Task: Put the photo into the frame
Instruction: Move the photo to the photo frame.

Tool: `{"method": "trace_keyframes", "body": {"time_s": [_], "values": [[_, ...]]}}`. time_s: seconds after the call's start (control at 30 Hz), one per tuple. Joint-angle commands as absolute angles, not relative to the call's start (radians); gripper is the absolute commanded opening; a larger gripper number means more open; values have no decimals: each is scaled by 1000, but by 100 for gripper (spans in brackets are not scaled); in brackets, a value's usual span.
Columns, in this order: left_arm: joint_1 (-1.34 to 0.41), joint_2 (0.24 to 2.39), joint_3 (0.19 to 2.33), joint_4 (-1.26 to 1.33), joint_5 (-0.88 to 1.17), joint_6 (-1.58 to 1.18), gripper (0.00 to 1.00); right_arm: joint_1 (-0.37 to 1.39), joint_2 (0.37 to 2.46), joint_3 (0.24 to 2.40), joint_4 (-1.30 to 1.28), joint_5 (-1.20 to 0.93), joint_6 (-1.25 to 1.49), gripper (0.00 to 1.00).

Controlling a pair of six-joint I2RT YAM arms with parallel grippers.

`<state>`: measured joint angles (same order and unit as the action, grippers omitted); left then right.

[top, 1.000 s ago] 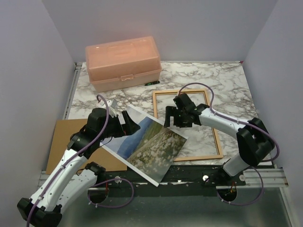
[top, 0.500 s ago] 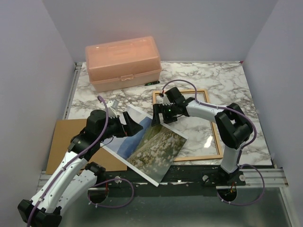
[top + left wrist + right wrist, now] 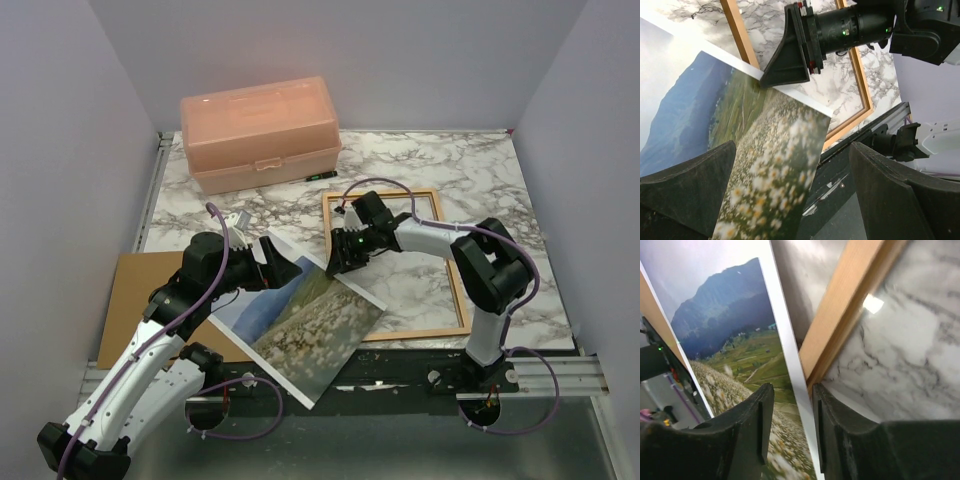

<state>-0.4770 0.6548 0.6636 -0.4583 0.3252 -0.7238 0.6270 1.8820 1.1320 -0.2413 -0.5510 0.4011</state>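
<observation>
The photo, a print of sky, hills and a flowery meadow, lies face up and slanted, its right corner over the lower left corner of the orange-brown wooden frame. My right gripper sits at the photo's upper right edge. In the right wrist view its jaws straddle the white border of the photo beside the frame, narrowed but still with a gap. My left gripper hovers wide open over the photo's upper left part, with the photo below its jaws and nothing held.
A pink plastic box stands at the back left of the marble table. A plain brown backing board lies at the near left, partly under the photo. A dark rail runs along the table's near edge.
My right gripper has moved left from inside the frame to the photo's edge and its jaws have narrowed around it. The photo has shifted slightly toward the near left. The left gripper has stayed wide open.
</observation>
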Motion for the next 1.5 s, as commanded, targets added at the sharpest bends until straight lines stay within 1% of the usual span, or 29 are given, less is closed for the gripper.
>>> {"method": "trace_keyframes", "body": {"time_s": [0.0,0.17,0.23,0.33,0.43,0.57,0.93,1.03,1.1,1.13,1.17,1.2,1.23,1.27,1.3,1.33,1.43,1.47], "values": [[-471,653,701,-478,321,-704,99,627,1835,1074,-212,-607,420,37],[-471,635,687,-486,311,-710,98,627,1790,1022,-167,-672,454,32],[-471,629,681,-485,302,-714,98,627,1774,989,-132,-702,480,27],[-471,635,686,-479,307,-717,99,627,1745,945,-88,-724,519,12],[-472,641,693,-481,311,-719,99,627,1712,899,-36,-738,562,1],[-472,638,691,-488,314,-721,98,627,1628,851,-29,-650,618,1],[-472,650,678,-465,323,-730,99,625,1208,729,-202,-185,772,0],[-472,652,664,-452,331,-741,98,624,1151,699,-249,-115,808,0],[-471,651,660,-448,331,-742,98,624,1143,683,-268,-110,813,1],[-471,653,660,-448,330,-742,98,624,1148,680,-280,-114,816,4],[-471,653,662,-449,329,-742,99,623,1155,675,-287,-118,814,10],[-471,655,664,-449,328,-741,99,624,1165,673,-296,-126,811,17],[-471,656,667,-449,328,-741,99,624,1176,671,-302,-134,807,28],[-471,658,669,-449,329,-741,99,624,1183,671,-309,-136,801,47],[-471,657,670,-449,330,-741,98,623,1189,670,-314,-136,792,62],[-471,659,669,-450,330,-741,99,623,1193,670,-315,-135,780,73],[-471,657,667,-462,326,-739,98,623,1215,697,-341,-121,739,91],[-471,655,665,-467,320,-739,98,618,1231,714,-361,-112,721,94]]}}
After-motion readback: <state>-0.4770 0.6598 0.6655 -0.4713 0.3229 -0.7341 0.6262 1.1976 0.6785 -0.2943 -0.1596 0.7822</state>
